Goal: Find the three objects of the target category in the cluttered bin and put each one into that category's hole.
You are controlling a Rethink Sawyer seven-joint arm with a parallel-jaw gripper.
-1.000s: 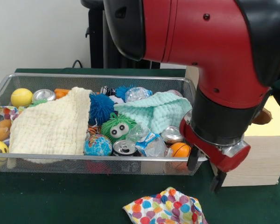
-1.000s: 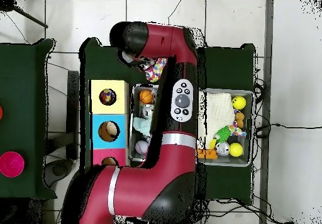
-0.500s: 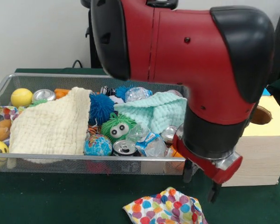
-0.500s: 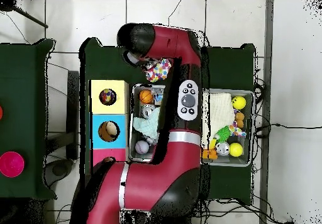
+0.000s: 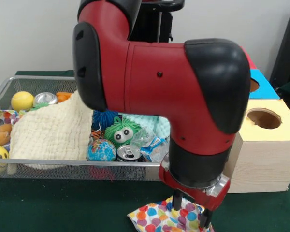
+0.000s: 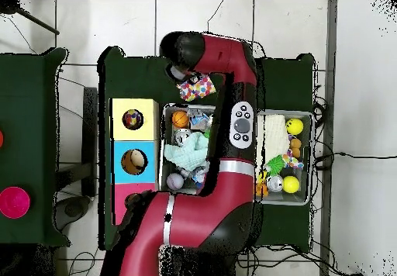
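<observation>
- Low at the near right of the front view: red and black arm, with gripper (image 5: 191, 211) just above a polka-dot cloth (image 5: 157, 218).
- Jaws spread fairly wide, dark tips pointing down at the cloth's right part; nothing held between them.
- Cloth crumpled on the green tabletop (image 5: 53, 203), outside and just in front of the wire bin (image 5: 87, 164); probably the task's item in hand, though the target category cannot be told from the scene.
- In the bin, left to right: a big cream cloth (image 5: 50, 130), a globe ball (image 5: 101, 151), a green fuzzy toy (image 5: 120, 133), a can (image 5: 129, 153), and a mint cloth (image 5: 152, 123) partly hidden by the arm.
- To the right of the bin: a yellow-topped box (image 5: 268, 150) with a round hole (image 5: 263, 118), and a blue box (image 5: 261, 79) behind it.
- In the overhead view, cloth (image 6: 198, 85) partly showing beside the arm's end; jaws themselves hidden under the arm.
- To do this step well, judged from here: lower straight down until the tips press into the fabric, aim for a raised fold rather than a flat edge, then close fully.
- Soft, limp material likely to slip or trail; best lifted high enough to clear the box wall before moving over a hole.
- Care needed near the bin's front rim, close behind the jaws.
</observation>
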